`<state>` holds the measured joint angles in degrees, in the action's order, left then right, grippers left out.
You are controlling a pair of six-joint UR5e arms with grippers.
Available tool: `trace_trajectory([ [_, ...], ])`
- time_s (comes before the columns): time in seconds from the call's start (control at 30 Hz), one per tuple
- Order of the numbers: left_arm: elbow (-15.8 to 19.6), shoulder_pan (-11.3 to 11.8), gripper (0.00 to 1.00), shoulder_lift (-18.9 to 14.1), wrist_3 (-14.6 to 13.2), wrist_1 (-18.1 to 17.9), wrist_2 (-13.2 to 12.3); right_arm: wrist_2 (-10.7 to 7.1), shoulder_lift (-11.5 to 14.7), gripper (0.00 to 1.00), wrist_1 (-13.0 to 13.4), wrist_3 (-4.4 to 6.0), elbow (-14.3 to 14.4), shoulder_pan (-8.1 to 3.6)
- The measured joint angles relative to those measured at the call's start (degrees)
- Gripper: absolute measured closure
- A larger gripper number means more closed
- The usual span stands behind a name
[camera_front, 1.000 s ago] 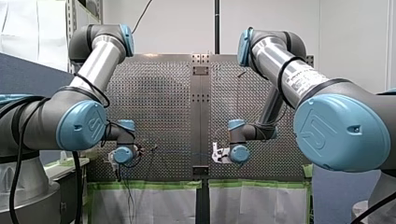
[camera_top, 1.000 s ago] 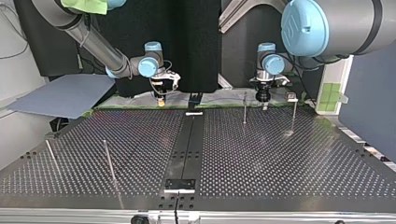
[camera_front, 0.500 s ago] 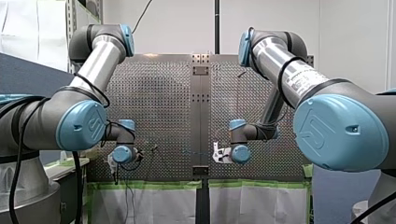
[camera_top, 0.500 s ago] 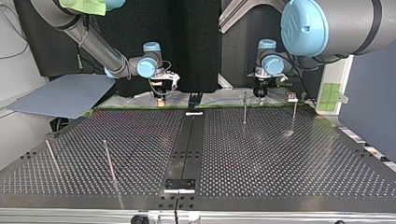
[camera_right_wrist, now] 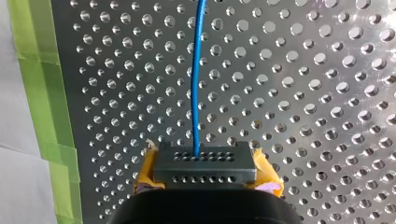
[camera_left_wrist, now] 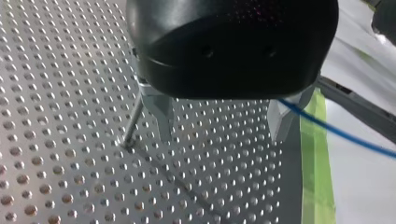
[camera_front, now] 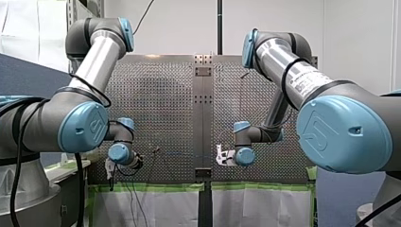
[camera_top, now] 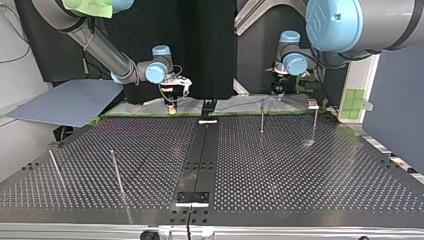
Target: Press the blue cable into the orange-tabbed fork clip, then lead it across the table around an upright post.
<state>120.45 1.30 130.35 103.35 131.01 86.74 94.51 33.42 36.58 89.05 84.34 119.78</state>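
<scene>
Over the table (camera_top: pixel 300 170), my left tool (camera_left_wrist: pixel 219 126) stood wide open, a post (camera_left_wrist: pixel 133 121) just beside one finger, the cable (camera_left_wrist: pixel 336 128) passing outside the other. My right tool (camera_right_wrist: pixel 205 161) was clamped on the cable, which ran straight ahead above the holes.

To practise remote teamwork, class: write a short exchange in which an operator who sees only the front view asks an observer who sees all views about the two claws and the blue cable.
Operator: Is my left claw open?
Observer: Yes. The left wrist view shows its metal fingers apart, with nothing between them.
Operator: How does the cable meet my right claw?
Observer: In the right wrist view it enters midway between the yellow pads and runs straight ahead over the table.
</scene>
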Motion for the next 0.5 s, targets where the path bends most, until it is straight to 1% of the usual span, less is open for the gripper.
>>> trace_trajectory([
  [0.1,1.9,-0.6,0.0,-1.9,0.4,0.9,-0.4,-0.14,-0.1,1.0,0.0,0.0,0.0,-0.02],
  [0.23,3.6,-1.4,0.0,-4.4,0.6,2.7,-2.1,-0.29,-0.2,1.0,0.0,0.0,0.0,-0.09],
  [0.37,4.0,-1.9,0.0,-6.4,0.6,3.3,-4.3,-0.49,-0.2,1.0,0.0,0.0,0.0,-0.17],
  [0.43,4.0,-2.1,0.0,-6.9,0.5,3.5,-5.2,-0.57,-0.2,1.0,0.0,0.0,0.0,-0.19],
  [0.5,4.0,-2.3,0.0,-7.1,0.4,3.4,-5.6,-0.61,-0.3,1.0,0.0,0.0,0.0,-0.19],
])
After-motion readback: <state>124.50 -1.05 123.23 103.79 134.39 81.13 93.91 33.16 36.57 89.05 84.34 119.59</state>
